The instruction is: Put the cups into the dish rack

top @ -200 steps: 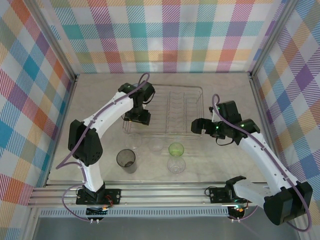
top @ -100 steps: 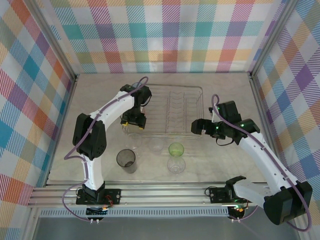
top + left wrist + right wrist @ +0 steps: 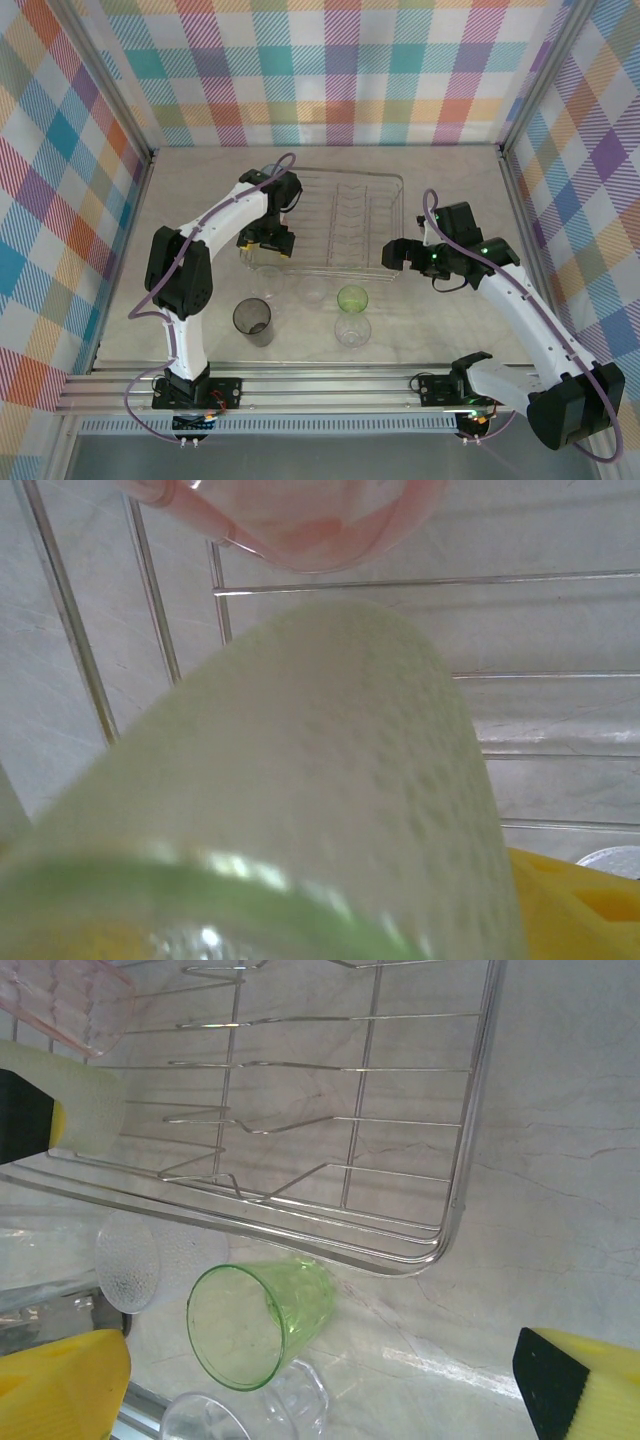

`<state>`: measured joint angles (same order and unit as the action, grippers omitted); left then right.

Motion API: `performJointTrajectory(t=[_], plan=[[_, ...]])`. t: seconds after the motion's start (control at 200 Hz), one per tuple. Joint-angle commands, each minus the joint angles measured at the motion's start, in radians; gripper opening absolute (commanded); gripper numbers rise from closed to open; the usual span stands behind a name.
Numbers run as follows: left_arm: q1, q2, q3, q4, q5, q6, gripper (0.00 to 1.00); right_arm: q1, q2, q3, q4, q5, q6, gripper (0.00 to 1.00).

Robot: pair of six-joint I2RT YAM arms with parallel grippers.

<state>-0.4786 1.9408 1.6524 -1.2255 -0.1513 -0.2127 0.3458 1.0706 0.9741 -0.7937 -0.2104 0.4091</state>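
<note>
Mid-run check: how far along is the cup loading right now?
Done: a pink cup sits in the dish rack. In hand: the left gripper has a yellow-green cup between its fingers, low in the rack; gripped or released, I cannot tell. Left: the smoky grey cup, green cup, frosted clear cup and two other clear cups are on the table outside it. The right gripper is open and empty.
</note>
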Motion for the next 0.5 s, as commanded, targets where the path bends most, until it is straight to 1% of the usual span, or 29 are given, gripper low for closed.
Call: performJointTrajectory(t=[0.0,0.085,0.33,0.495], plan=[[0.024,-0.006,-0.027,0.003,0.006,-0.005,0.86,-0.004,-0.012,0.026,-0.034,-0.018,-0.013,0.99],[0.023,-0.022,-0.028,0.006,0.027,-0.008,0.87,-0.004,-0.017,0.026,-0.039,-0.017,-0.012,0.99],[0.023,-0.073,-0.023,-0.011,0.033,-0.019,0.87,-0.004,-0.023,0.031,-0.045,-0.01,-0.013,0.99],[0.023,-0.134,-0.019,-0.014,0.055,-0.032,0.88,-0.004,-0.02,0.029,-0.045,-0.015,-0.011,0.99]])
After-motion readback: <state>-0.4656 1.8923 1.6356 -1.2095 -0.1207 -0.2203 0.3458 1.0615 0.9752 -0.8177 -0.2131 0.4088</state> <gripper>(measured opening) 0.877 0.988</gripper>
